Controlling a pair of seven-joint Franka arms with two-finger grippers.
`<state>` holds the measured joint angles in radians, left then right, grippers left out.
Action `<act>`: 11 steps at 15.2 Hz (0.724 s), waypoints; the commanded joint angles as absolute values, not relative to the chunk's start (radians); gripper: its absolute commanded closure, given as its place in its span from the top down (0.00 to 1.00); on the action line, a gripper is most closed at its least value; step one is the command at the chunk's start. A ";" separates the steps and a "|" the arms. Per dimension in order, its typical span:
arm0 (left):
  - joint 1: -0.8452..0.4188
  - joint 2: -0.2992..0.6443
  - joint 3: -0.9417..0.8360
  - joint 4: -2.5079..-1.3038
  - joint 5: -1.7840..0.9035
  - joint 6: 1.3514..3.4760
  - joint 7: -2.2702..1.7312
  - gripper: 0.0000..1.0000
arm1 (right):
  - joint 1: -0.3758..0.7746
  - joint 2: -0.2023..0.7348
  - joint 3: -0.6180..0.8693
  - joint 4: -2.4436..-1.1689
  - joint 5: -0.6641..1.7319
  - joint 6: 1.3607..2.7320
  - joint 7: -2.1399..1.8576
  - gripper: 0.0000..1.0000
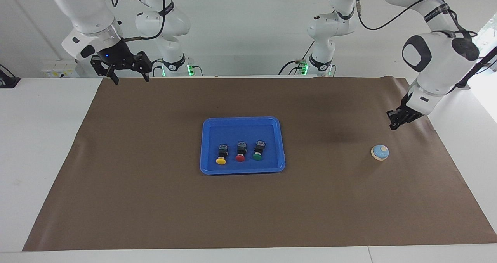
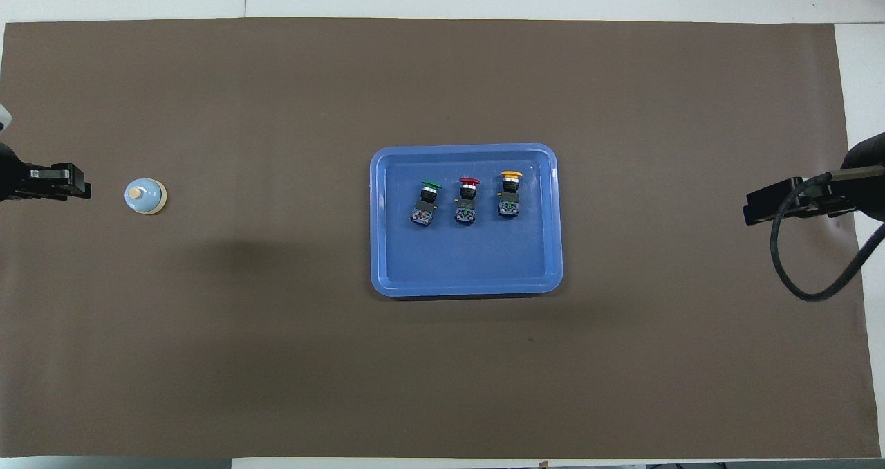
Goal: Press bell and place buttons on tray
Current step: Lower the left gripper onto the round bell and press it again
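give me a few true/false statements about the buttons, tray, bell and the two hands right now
1. All three buttons lie in the tray. True: yellow button, red button and green button are side by side in it.
2. The bell sits in the tray. False: it stands on the brown mat, toward the left arm's end.
3. The left hand is pressing the bell. False: it hangs shut above the mat, apart from the bell.
4. The right hand holds a button. False: it is open and empty, up over the mat's edge.
5. The red button lies between the other two. True.
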<state>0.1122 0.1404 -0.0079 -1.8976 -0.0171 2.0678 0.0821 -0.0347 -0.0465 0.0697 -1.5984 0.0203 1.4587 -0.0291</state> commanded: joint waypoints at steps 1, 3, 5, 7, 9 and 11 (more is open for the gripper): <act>0.138 0.153 -0.014 -2.001 -0.006 2.238 0.083 0.00 | -0.058 -0.049 0.083 -1.600 0.028 1.448 -0.055 1.00; 0.138 0.210 -0.014 -2.002 -0.005 2.279 0.083 0.00 | -0.058 -0.049 0.083 -1.600 0.028 1.448 -0.055 1.00; 0.138 0.230 -0.014 -2.006 -0.005 2.315 0.083 0.00 | -0.058 -0.049 0.083 -1.600 0.028 1.448 -0.055 1.00; 0.140 0.252 -0.014 -2.009 -0.005 2.325 0.083 0.00 | -0.058 -0.049 0.083 -1.600 0.028 1.448 -0.055 1.00; 0.140 0.264 -0.014 -2.010 -0.005 2.335 0.083 0.00 | -0.058 -0.049 0.083 -1.600 0.028 1.448 -0.055 1.00; 0.140 0.273 -0.014 -2.016 -0.005 2.355 0.084 0.00 | -0.058 -0.049 0.083 -1.600 0.028 1.448 -0.054 1.00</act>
